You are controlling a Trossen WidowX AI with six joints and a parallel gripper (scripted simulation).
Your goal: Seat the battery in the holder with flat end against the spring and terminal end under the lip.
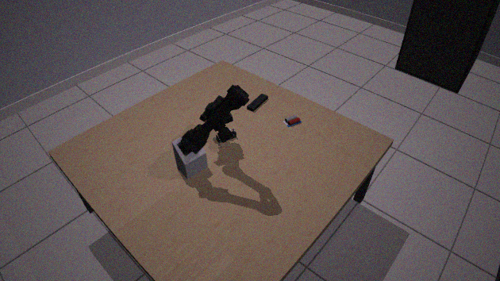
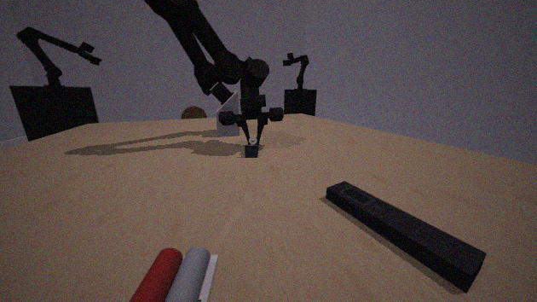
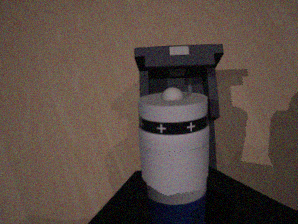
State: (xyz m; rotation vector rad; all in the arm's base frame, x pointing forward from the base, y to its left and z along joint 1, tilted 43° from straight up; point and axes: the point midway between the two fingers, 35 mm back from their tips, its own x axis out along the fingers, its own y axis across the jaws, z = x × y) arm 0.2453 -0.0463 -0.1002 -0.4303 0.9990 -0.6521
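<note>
The battery (image 3: 174, 155) (image 2: 252, 141) is white toward its terminal end, with a black band of plus signs, and blue lower in the wrist view. My gripper (image 3: 172, 178) (image 2: 253, 142) is shut on it, a dark finger on each side. The dark holder (image 3: 179, 61) (image 2: 251, 152) stands on the table beneath. In the wrist view the terminal end points at the holder's lip, with part of the holder's inside showing between them. In the exterior view the battery's round end shows above the holder's end wall. The spring and the battery's flat end are hidden.
A long black block (image 1: 258, 102) (image 2: 405, 232) lies on the table (image 1: 159, 206). A red cylinder (image 1: 294, 121) (image 2: 158, 275) and a grey cylinder (image 2: 189, 275) lie side by side near it. The arm's pale base block (image 1: 195, 166) stands behind the gripper in the exterior view.
</note>
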